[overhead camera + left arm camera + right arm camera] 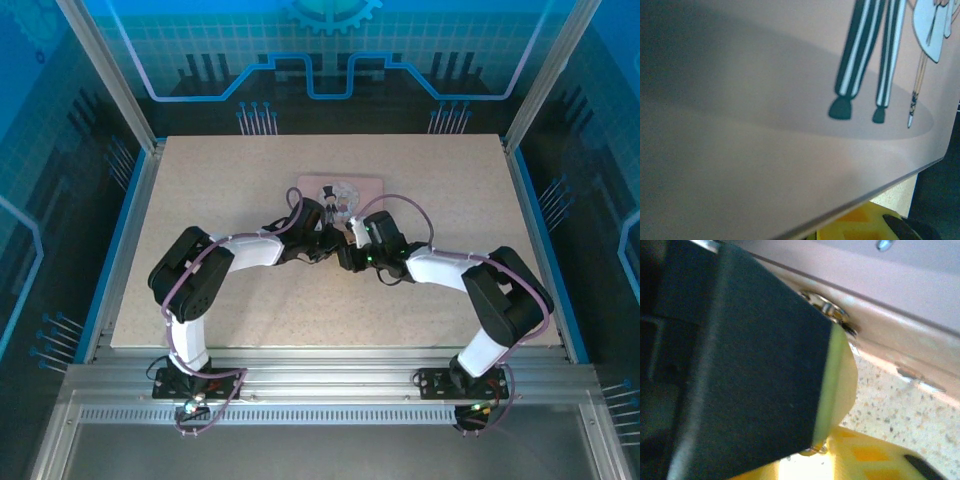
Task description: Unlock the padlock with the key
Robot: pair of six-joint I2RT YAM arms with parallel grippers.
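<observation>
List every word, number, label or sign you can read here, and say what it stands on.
No readable text anywhere.
pink tin lid: a cartoon figure with striped legs, no lettering in view.
back panel: a gear emblem and circuit-style lines, no words.
metal fitting on the tin's side: too blurred to show any marking.
</observation>
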